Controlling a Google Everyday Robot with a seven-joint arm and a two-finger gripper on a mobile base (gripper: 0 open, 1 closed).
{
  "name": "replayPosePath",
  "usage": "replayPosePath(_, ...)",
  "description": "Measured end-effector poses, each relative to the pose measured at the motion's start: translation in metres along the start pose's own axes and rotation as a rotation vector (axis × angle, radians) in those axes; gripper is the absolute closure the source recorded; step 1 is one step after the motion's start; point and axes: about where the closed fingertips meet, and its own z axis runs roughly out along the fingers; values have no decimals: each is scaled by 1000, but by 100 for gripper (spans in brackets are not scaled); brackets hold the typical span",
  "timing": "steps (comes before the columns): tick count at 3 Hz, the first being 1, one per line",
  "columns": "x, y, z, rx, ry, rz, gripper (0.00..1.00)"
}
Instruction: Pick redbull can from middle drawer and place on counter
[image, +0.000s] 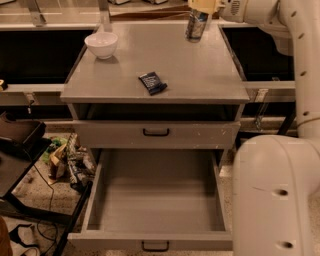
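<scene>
The redbull can (196, 25), slim and silvery with dark sides, is upright at the back right of the counter (160, 60), well above its surface. My gripper (202, 6) reaches in from the top right with its yellowish fingers closed around the can's top. The middle drawer (157, 200) is pulled wide open below, and its deep flat-bottomed box is bare. Its small black handle (155, 245) shows at the front edge.
A white bowl (101, 44) stands at the counter's back left. A dark blue flat packet (152, 82) lies near the counter's middle front. A shut scuffed drawer front (156, 132) sits above the open drawer. My white arm (275, 195) fills the right foreground. Clutter (65, 160) lies on the floor at left.
</scene>
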Motion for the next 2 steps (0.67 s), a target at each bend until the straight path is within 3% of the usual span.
replayPosePath(1, 17, -33, 21, 108, 34, 41, 100)
replayPosePath(2, 41, -57, 40, 171, 45, 76, 100)
